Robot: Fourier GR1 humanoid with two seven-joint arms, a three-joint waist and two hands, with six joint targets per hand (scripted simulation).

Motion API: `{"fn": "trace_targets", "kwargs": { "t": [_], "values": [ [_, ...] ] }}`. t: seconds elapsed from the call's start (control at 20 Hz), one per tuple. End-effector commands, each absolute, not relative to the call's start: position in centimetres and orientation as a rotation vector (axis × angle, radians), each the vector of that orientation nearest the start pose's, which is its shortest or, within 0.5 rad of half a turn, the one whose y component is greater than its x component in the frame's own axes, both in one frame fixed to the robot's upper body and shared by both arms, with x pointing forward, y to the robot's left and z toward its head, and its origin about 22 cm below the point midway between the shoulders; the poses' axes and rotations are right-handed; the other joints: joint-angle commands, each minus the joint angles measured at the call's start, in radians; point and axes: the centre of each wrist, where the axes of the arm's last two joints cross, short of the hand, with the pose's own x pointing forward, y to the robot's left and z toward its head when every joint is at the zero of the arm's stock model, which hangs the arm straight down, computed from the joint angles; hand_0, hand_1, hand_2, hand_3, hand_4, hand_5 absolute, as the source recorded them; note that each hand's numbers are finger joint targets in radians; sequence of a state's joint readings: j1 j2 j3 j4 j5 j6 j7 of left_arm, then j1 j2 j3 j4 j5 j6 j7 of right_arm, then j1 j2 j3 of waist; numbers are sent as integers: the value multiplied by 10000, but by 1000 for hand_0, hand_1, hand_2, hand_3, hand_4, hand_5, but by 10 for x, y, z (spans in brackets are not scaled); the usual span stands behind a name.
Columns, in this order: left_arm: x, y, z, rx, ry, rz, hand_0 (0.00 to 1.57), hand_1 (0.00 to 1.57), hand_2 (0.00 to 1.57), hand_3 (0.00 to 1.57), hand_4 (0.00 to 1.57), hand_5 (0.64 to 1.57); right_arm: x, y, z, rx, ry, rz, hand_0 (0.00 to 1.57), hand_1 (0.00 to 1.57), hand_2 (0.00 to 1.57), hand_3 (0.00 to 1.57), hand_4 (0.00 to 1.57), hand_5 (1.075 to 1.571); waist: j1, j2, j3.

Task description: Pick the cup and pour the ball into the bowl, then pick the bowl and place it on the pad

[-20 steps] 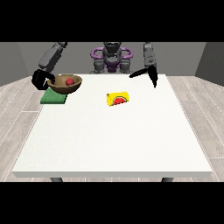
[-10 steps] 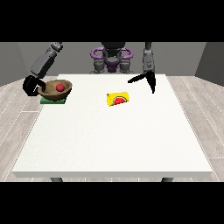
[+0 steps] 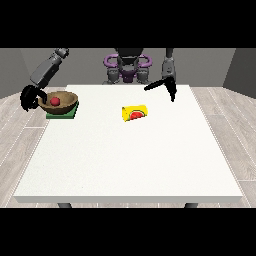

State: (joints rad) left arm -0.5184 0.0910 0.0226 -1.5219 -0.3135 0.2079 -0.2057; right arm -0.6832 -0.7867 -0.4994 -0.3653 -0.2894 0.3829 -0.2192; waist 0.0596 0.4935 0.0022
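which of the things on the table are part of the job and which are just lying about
Part of the job:
bowl
red ball, lying in the bowl
green pad, under the bowl
yellow cup, on its side near the table's middle
hand at the view's left, curled at the bowl's rim

Just lying about:
nothing else shows on the white table
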Motion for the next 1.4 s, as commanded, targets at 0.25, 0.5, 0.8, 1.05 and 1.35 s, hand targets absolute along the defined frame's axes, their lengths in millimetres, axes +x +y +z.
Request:
{"fn": "trace_targets", "kwargs": {
  "t": [0.25, 0.5, 0.8, 1.05, 1.35],
  "values": [
    [327, 200, 107, 3163, -21490, -2561, 0, 0, 0, 0, 0, 1566, 312, -531, 100, -1748, -14594, -3146, 1571, 1571, 1571, 815, 735, 1571, 57, -915, -19],
    [317, 186, 147, 3036, -22283, -2461, 0, 0, 0, 0, 0, 1566, 326, -505, 74, -2034, -15188, -2436, 1571, 1571, 1571, 915, 697, 1568, 179, -203, -3],
    [313, 194, 158, 3318, -22584, -2564, 0, 0, 0, 0, 0, 1565, 306, -541, 111, -4170, -14388, -2746, 1571, 1571, 1486, 1146, 0, 1554, 196, 65, -5],
    [297, 197, 149, 3388, -22766, -2553, 0, 0, 0, 0, 0, 1566, 294, -564, 153, -4769, -14858, -2542, 0, 0, 427, 334, 0, 1481, 116, 354, -7],
    [297, 221, 139, 3146, -22495, -2294, 0, 0, 0, 0, 0, 1568, 291, -565, 145, -4772, -14620, -2626, 0, 0, 357, 259, 0, 1489, 169, -24, -13]
  ]
}}
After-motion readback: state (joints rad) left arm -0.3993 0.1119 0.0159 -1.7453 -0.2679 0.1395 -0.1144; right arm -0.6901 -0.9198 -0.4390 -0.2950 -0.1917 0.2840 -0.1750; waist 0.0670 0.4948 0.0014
